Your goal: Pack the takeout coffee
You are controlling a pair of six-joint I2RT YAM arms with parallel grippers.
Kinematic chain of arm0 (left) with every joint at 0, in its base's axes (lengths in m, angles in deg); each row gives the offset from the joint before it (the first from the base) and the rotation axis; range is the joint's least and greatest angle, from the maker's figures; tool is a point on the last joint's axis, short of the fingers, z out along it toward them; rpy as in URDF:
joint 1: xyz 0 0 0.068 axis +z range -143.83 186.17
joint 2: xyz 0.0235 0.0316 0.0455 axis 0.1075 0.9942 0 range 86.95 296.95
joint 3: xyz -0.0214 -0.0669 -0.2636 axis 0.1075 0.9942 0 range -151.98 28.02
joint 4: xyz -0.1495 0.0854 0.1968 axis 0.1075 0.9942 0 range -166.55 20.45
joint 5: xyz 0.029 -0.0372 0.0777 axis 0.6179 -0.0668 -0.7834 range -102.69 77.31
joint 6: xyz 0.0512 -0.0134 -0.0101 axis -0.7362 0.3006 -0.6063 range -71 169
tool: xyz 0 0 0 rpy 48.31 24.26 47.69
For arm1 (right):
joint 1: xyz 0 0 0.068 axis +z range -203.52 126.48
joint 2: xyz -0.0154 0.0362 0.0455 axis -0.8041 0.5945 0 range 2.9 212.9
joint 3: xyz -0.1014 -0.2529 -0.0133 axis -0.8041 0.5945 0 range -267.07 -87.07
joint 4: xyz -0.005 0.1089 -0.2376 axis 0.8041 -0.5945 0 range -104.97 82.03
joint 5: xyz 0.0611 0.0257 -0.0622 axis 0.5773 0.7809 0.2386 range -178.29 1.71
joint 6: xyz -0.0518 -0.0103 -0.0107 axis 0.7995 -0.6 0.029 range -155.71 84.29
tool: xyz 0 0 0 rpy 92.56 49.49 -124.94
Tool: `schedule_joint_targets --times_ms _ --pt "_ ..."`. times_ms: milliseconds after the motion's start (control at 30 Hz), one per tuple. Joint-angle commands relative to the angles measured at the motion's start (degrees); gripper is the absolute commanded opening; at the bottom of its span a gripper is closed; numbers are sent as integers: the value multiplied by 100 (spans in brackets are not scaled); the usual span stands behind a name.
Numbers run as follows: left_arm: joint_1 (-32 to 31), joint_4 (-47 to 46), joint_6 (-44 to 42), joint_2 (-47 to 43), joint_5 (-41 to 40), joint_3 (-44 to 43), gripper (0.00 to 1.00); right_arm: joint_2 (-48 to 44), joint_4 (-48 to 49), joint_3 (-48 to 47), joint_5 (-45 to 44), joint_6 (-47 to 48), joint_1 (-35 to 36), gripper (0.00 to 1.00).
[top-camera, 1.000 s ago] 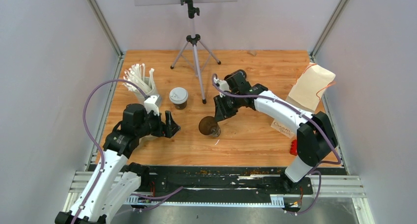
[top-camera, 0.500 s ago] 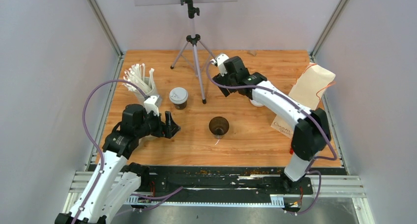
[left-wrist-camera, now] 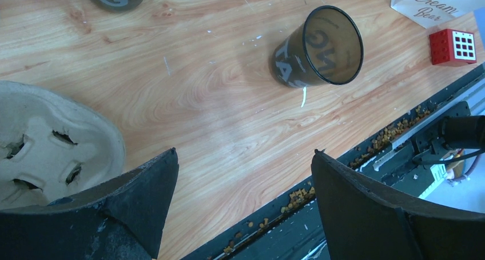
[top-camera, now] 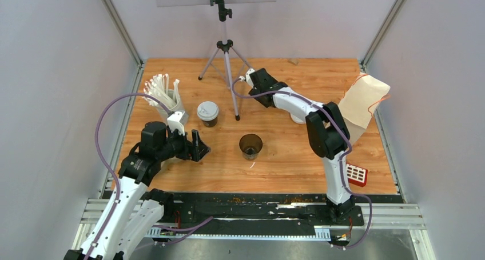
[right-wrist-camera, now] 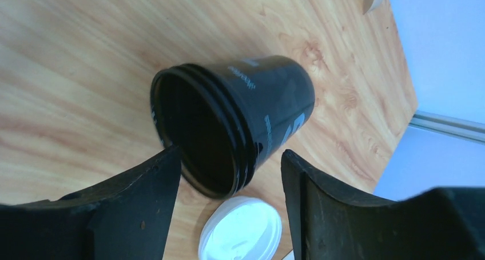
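Note:
An open black cup point(top-camera: 251, 146) with pale letters stands upright at mid-table without a lid; it also shows in the left wrist view point(left-wrist-camera: 320, 46). A lidded black cup point(top-camera: 207, 112) stands to its far left. In the right wrist view a stack of black cups point(right-wrist-camera: 234, 123) lies on its side, with a loose white lid point(right-wrist-camera: 240, 231) beside its mouth. My right gripper point(right-wrist-camera: 229, 157) is open with its fingers either side of the stack's rim, not touching it. It hangs folded back over the far middle point(top-camera: 263, 86). My left gripper point(left-wrist-camera: 243, 174) is open and empty, left of the open cup point(top-camera: 197, 146).
A pale grey pulp carrier tray point(left-wrist-camera: 51, 146) lies under my left gripper. A white cup of straws point(top-camera: 166, 97) stands at far left and a tripod point(top-camera: 227, 60) at the far middle. A paper bag point(top-camera: 363, 100) and a red block point(top-camera: 357, 174) are on the right.
My right gripper let go of the tilted open cup, which now stands upright. The arm then swung away to the far side and folded back. The left arm has not moved.

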Motion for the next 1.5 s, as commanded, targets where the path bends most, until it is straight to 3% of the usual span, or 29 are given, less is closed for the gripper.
schedule_joint_targets --times_ms 0,200,300,500,600,867,1133,1467 --pt "12 -176 -124 -31 127 8 93 328 465 -428 -610 444 -82 61" --pt "18 -195 -115 -38 105 30 93 193 493 -438 -545 292 -185 13" --pt "17 -195 -109 -53 88 31 93 -86 26 -520 -147 -180 -222 0" --pt "17 -228 -85 -180 74 65 93 -167 -2100 -1853 1928 -1627 -404 0" --pt "17 -250 -71 -211 49 78 93 21 -2783 -2364 2491 -2168 -539 0" --pt "17 -214 -62 -217 -4 67 93 557 -3683 -2866 2655 -2646 -563 3" --pt "17 -249 -53 -191 -2 76 93 729 -3704 -2907 2339 -2741 -560 7" --pt "17 -240 -36 -157 -81 92 94 694 -3991 -3416 2438 -2722 -559 32"
